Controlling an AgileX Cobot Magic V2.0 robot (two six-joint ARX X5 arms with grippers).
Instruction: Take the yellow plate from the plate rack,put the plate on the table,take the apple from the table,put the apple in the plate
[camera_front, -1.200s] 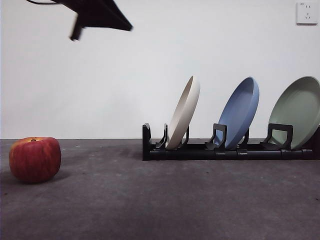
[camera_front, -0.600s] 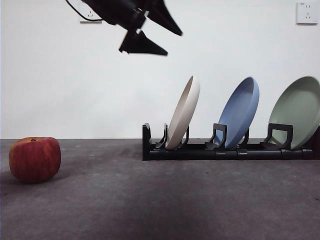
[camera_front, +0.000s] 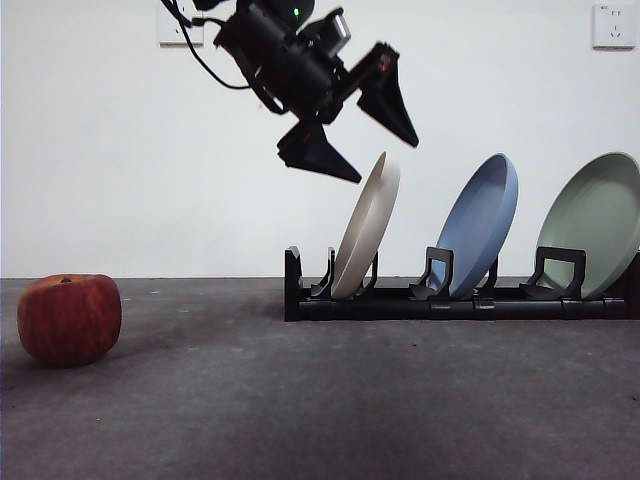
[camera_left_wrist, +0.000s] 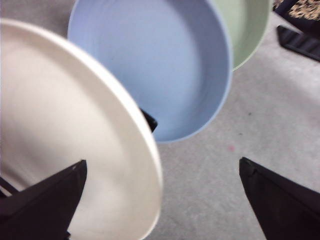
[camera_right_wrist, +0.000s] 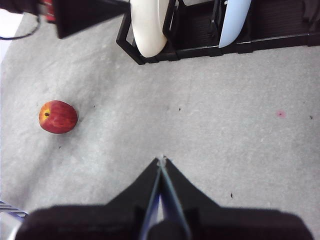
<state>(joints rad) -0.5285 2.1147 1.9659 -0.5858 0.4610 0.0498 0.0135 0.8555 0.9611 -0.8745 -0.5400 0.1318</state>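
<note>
Hovering above the plate rack (camera_front: 460, 300), your left gripper (camera_front: 372, 130) is sitting with its jaws spread wide, one tip on each side of the top edge of the yellow plate (camera_front: 366, 226) and neither touching it. Through the left wrist camera you are seeing the plate's cream face looming large, its rim running between the two dark jaws.

The yellow plate is leaning in the rack's first slot, tipped toward 1 o'clock in the front view, with the blue plate (camera_front: 482, 222) in the next slot and the pale green plate (camera_front: 592, 222) beyond that, both leaning the same way. The rack is sitting on the table (camera_front: 330, 400) toward the back, from the middle over to 3 o'clock.

The apple (camera_front: 69, 318) is resting on the table at about 9 o'clock in the front view, well apart from the rack, stem up.

Your right gripper (camera_right_wrist: 161, 165) is waiting high over bare table with its jaws pressed together, holding nothing; its camera is looking down on the apple and the rack's near end.
</note>
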